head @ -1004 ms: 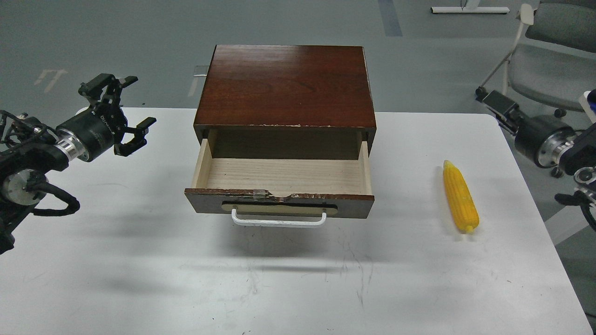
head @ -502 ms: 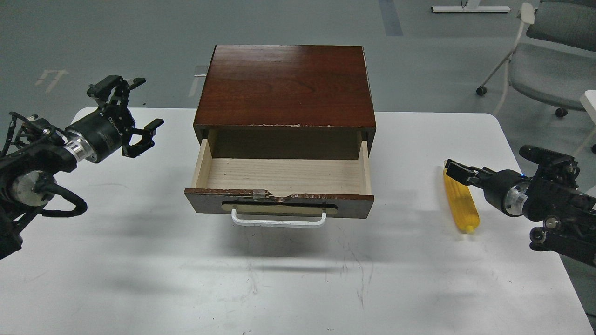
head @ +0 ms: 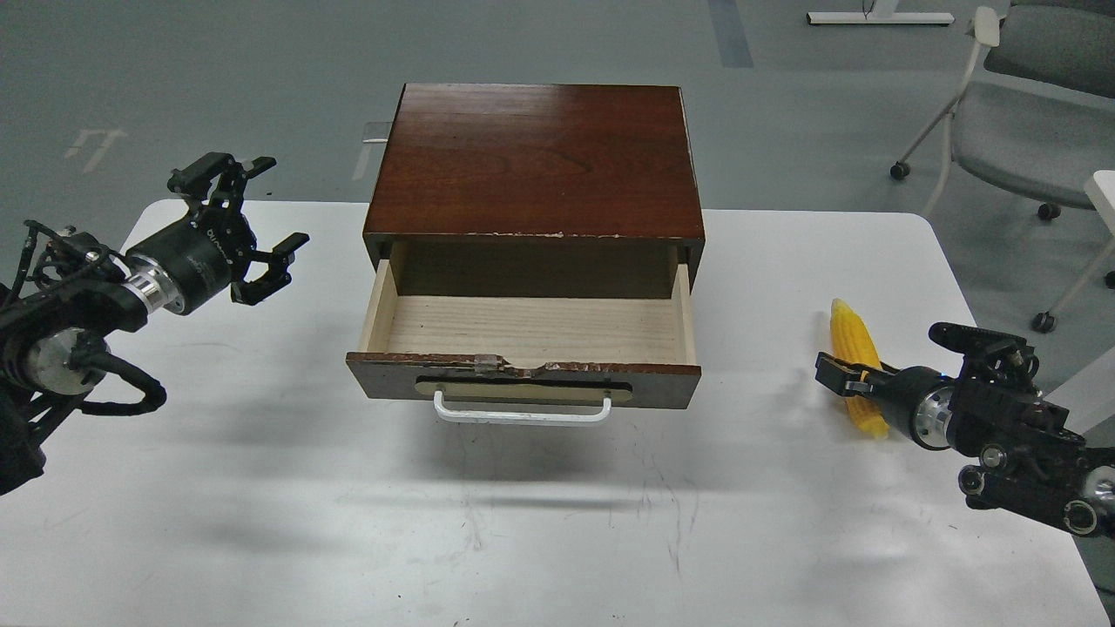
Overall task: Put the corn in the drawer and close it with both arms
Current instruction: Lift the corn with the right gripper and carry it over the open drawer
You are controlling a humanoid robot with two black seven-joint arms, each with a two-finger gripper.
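Observation:
The drawer (head: 523, 376) is pulled open from the dark brown cabinet (head: 536, 157); its pale wood inside holds nothing, and its white handle (head: 521, 414) faces me. The yellow corn (head: 847, 329) lies on the white table (head: 261, 488) to the right of the drawer, pointed end away from me. My right gripper (head: 838, 374) is low over the corn's near half and hides part of it; its fingers are too dark to tell apart. My left gripper (head: 280, 200) is open and empty, held above the table left of the cabinet.
The table's right edge runs close by the corn and my right arm. A grey office chair (head: 1028, 131) stands on the floor beyond the far right corner.
My right arm has swung in from the right and dropped down onto the corn's near half. My left gripper has drifted slightly right toward the cabinet, still open.

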